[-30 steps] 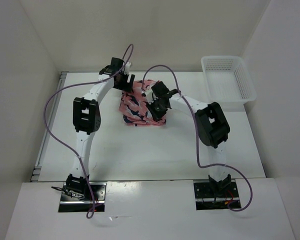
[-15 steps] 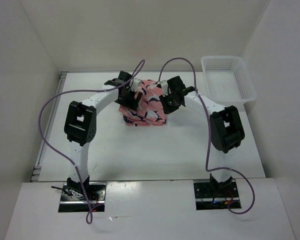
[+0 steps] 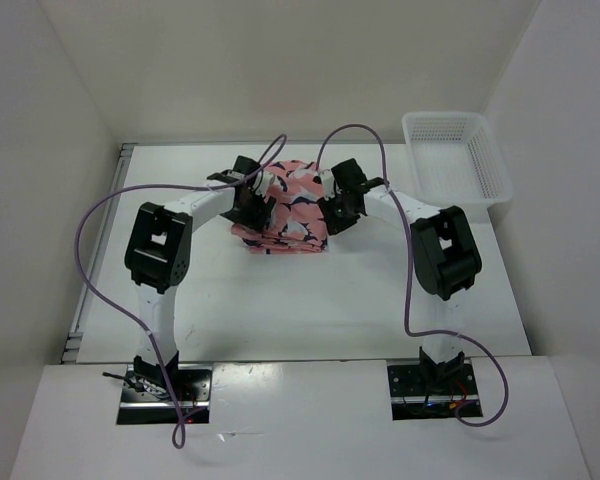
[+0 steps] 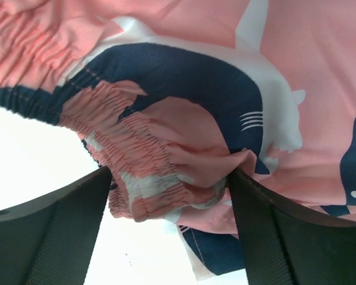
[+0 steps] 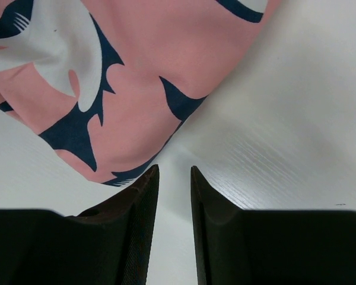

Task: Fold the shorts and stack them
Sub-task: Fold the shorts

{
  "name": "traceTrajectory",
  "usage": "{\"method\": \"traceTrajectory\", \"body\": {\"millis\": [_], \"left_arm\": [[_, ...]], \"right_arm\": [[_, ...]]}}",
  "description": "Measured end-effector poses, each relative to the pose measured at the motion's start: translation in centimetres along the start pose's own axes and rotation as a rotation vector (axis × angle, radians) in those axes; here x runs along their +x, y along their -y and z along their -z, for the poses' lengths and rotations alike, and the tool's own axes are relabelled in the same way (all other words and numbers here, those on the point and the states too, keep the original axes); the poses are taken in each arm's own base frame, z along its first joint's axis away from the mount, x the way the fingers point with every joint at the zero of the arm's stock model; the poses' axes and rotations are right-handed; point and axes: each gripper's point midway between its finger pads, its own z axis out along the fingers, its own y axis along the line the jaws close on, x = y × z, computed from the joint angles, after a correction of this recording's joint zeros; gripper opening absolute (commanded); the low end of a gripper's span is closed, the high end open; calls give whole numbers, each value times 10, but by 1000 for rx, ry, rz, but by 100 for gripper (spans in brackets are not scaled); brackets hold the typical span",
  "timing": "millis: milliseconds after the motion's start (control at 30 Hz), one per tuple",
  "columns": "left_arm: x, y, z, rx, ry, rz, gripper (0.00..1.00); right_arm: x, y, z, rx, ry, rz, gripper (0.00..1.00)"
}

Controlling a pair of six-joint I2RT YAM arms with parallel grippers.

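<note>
The coral-pink shorts (image 3: 285, 200) with navy-and-white sharks lie in a folded pile at the middle back of the table. My left gripper (image 3: 252, 205) is at the pile's left edge. In the left wrist view the left gripper (image 4: 169, 178) has its jaws wide apart, with the bunched elastic waistband of the shorts (image 4: 166, 172) sitting loosely between them. My right gripper (image 3: 332, 212) is at the pile's right edge. In the right wrist view the right gripper (image 5: 174, 169) has its jaws narrowly apart over bare table, with nothing between them. A corner of the shorts (image 5: 124, 71) lies just beyond its fingertips.
A white mesh plastic basket (image 3: 450, 160) stands at the back right corner, apart from the pile. White walls enclose the table (image 3: 300, 300) at the back and both sides. Purple cables loop above both arms.
My left gripper has come down and toward the front with the shorts. The fabric the grippers held up now lies on the pile. The right jaws no longer hold fabric.
</note>
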Motion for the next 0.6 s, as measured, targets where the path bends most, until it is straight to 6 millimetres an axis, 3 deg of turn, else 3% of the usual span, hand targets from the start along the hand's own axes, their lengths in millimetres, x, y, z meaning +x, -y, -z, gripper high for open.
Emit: {"method": "traceTrajectory", "body": {"millis": [100,167,267,333,433,533,600], "left_arm": [[1,-2,5,17,-7,12,98],[-1,-7,16,33,-5,25,100],[-22,-23,51,71,66,74,100],[-46,-43,88,94,156,115,100],[-77,-90,153,74,339,179,100],[-70,-142,213,-5,463,257,100],[-46,-171,238,-70,498,317,100]], "right_arm": [[-3,5,4,30,9,10,54],[-10,11,12,60,28,25,58],[-35,24,41,111,108,47,63],[-56,41,75,164,192,50,65],[-83,79,145,286,342,36,66],[-93,109,215,415,469,10,67],[-94,114,253,472,542,7,68]]}}
